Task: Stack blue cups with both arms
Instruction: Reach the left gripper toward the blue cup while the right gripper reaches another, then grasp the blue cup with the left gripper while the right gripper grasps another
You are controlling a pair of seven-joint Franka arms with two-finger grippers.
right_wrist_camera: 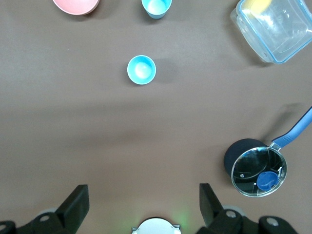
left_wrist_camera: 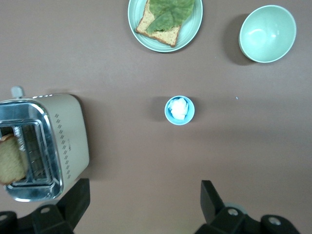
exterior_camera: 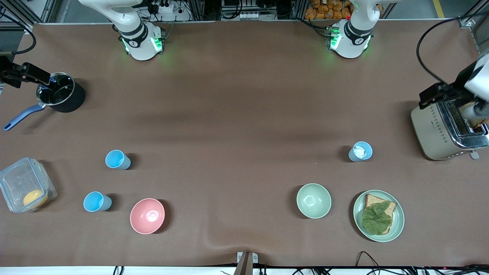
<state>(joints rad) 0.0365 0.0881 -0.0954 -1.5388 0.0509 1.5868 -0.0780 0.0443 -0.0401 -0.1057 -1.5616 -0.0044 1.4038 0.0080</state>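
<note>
Three blue cups stand upright on the brown table. Two sky-blue ones (exterior_camera: 117, 159) (exterior_camera: 97, 201) are toward the right arm's end and also show in the right wrist view (right_wrist_camera: 141, 69) (right_wrist_camera: 156, 7). The paler cup (exterior_camera: 360, 151) with white inside stands toward the left arm's end and also shows in the left wrist view (left_wrist_camera: 179, 110). My left gripper (exterior_camera: 435, 95) (left_wrist_camera: 145, 192) is open and empty, high up by the toaster. My right gripper (exterior_camera: 34, 74) (right_wrist_camera: 144, 195) is open and empty, high up by the pot.
A pink bowl (exterior_camera: 147, 215) sits beside the nearer sky-blue cup. A pale green bowl (exterior_camera: 313, 200) and a plate with bread and lettuce (exterior_camera: 397, 225) lie nearer than the paler cup. A toaster (exterior_camera: 435, 133), a black pot (exterior_camera: 74, 100) and a clear box (exterior_camera: 15, 179) stand at the table's ends.
</note>
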